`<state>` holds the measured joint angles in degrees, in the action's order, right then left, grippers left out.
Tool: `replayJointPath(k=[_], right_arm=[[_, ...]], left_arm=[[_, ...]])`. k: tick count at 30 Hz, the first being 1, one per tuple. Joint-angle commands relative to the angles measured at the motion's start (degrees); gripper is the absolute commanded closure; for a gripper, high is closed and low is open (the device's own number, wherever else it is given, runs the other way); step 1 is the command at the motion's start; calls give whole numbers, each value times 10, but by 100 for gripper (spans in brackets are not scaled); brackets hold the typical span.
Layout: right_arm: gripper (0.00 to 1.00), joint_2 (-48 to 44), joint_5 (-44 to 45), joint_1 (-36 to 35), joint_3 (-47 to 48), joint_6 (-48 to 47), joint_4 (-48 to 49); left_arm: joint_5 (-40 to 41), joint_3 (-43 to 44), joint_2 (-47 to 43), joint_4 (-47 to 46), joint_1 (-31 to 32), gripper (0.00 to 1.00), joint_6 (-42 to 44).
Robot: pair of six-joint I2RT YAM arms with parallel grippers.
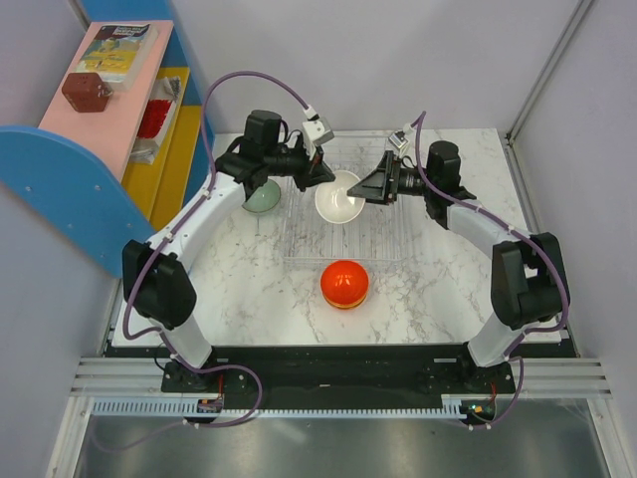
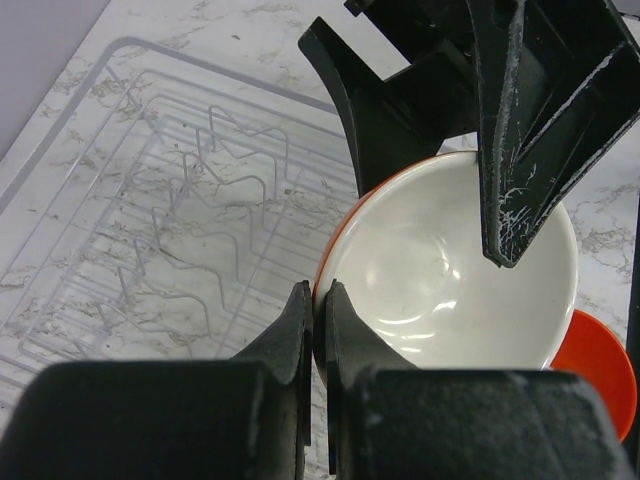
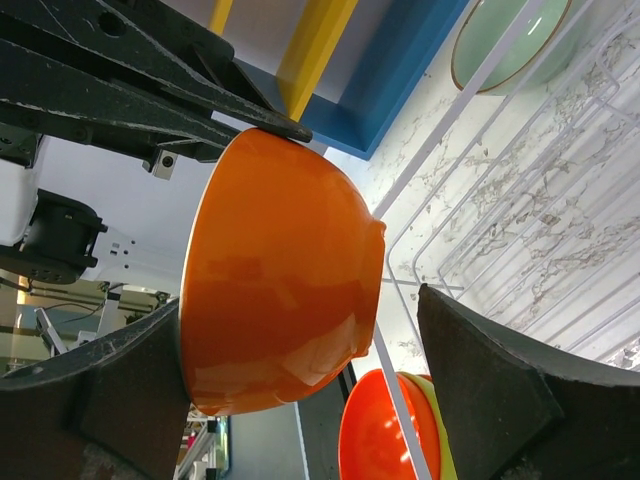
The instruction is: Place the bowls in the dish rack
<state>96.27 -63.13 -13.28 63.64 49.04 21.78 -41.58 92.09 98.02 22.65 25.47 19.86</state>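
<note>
Orange-and-white bowl (image 2: 440,270) hangs over the dish rack (image 2: 150,200), rim pinched tight in the left gripper (image 2: 318,298); the right gripper (image 3: 300,330) gapes wide about it.

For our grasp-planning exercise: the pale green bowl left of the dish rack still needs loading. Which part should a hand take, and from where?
Its rim, from above, one finger inside and one outside. The green bowl sits open side up beside the dish rack, so the thin edge is exposed; its rounded wall may slip.
</note>
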Motion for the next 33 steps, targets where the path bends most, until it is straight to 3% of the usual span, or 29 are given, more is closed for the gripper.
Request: replayJointPath(k=[1, 10, 16, 23, 25, 27, 29, 33], right_arm=[[9, 2, -9, -3, 4, -17, 10], [23, 3, -21, -6, -4, 18, 48], [42, 5, -25, -6, -15, 48, 88], [72, 29, -39, -7, -22, 112, 158], [70, 34, -46, -6, -21, 120, 165], [44, 39, -51, -7, -19, 121, 164], [24, 42, -52, -6, -18, 121, 164], [8, 45, -53, -7, -16, 121, 159]], left_arm=[[-7, 31, 6, -15, 3, 98, -10], [4, 33, 10, -16, 5, 98, -9], [10, 33, 9, -17, 5, 98, -9], [10, 33, 10, -20, 6, 98, -14], [13, 34, 9, -21, 6, 98, -12], [15, 34, 8, -21, 7, 98, -12], [17, 35, 8, -21, 7, 98, -12], [20, 38, 7, -21, 7, 98, -13]])
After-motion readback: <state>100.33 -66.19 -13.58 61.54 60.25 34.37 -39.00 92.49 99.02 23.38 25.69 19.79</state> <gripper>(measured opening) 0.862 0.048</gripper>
